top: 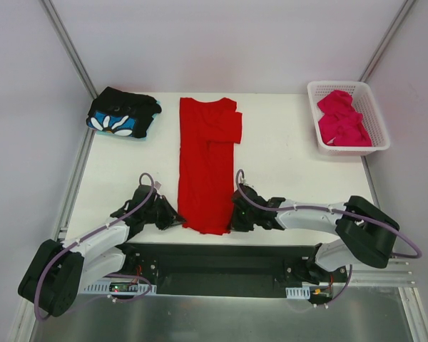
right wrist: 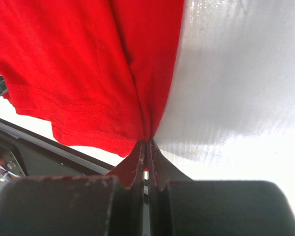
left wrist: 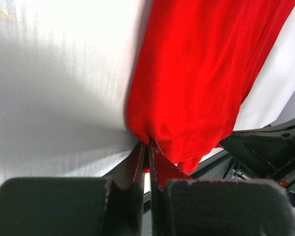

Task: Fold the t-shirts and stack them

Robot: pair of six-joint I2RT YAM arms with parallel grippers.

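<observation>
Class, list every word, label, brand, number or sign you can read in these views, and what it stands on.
No text can be read.
Red shirt: plain.
Black shirt: flower print only, no letters.
Pink shirt and basket: no writing.
Boards at the arm bases: any marks too small to read.

basket (top: 353,149): white plastic lattice, upright, far-R corner of bench (top: 285,142) | bench: white, matte | base plate (top: 221,269): black, along near bench edge | rails (top: 66,43): 2 metal bars, slanting up rear walls L+R
</observation>
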